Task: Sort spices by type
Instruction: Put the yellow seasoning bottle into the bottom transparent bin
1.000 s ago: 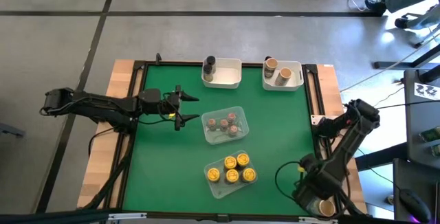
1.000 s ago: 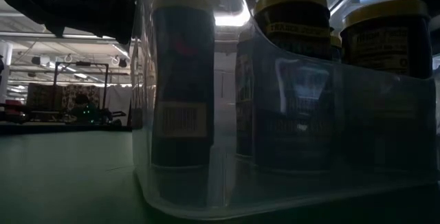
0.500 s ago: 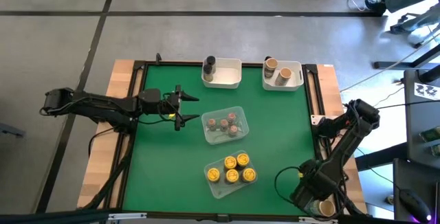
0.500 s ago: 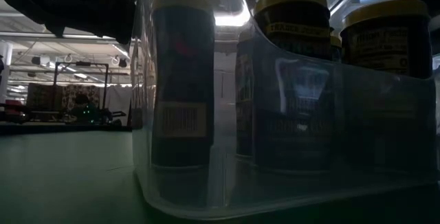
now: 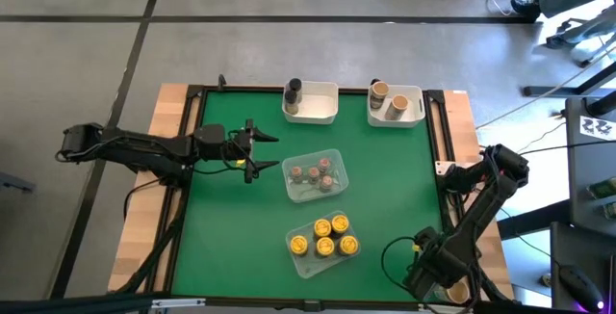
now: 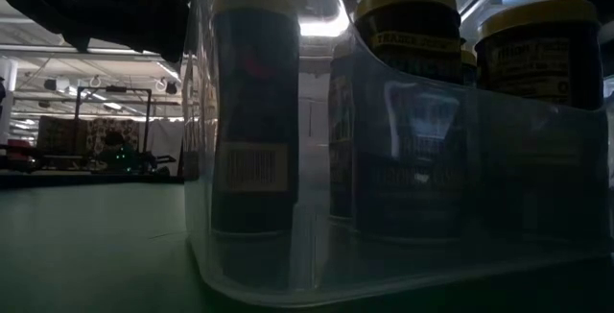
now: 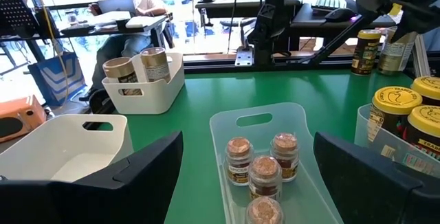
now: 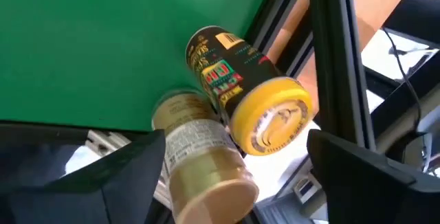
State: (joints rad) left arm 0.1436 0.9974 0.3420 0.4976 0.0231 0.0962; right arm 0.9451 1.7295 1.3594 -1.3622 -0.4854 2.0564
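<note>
My right gripper [image 5: 445, 283] is at the lower right of the high view, over the table's corner, and its fingers [image 8: 103, 183] stand wide apart, holding nothing. Between them the right wrist view shows two jars standing upright at the frame edge: a yellow-lidded jar [image 8: 251, 100] and a tan-lidded jar [image 8: 203, 159], touching each other. My left gripper [image 5: 252, 148] waits at the middle left of the high view, jaws open and empty, just beside the clear tray [image 5: 338, 156] of reddish-brown-topped jars [image 5: 313, 174].

The other spices look sorted. Five yellow-lidded jars [image 5: 325, 237] fill the second clear tray [image 5: 306, 263] at the lower centre, the tan-lidded ones [image 5: 389, 96] stand in the right white bin [image 5: 418, 109] at the top, and the dark grey jar [image 5: 293, 91] sits at the left white bin [image 5: 322, 112].

I think the danger is at this corner. Both loose jars are round and stand by the metal frame [image 8: 330, 38], so a touch from a finger could knock one off the table. Closing on both together would also give a bad grip.

Only the two wrist views show these two jars clearly; from above my arm mostly hides them. The low view shows only the yellow-lidded jars, very close and dark, through the tray wall. The left wrist view shows people working at desks beyond the table.
</note>
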